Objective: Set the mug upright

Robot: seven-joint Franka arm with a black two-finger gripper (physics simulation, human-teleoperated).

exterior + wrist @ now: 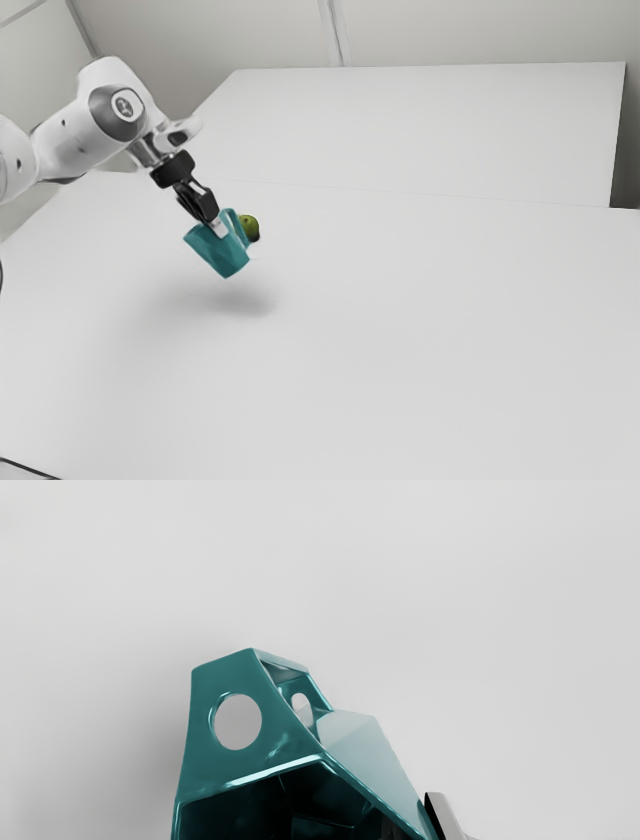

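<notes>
Teal mug point(218, 256) held in air above table point(420, 340), tilted, not upright; soft shadow on tabletop below. Hand point(217, 228) gripping mug by wall, one finger outside, other inside opening. In wrist view, mouth faces hand, dark inside; handle pierced by round holes. Green fruit point(249, 225) just beside mug handle in exterior view.

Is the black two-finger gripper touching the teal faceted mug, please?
Touching: the wrist view shows the gripper with one fingertip against the outer wall of the mug.
</notes>
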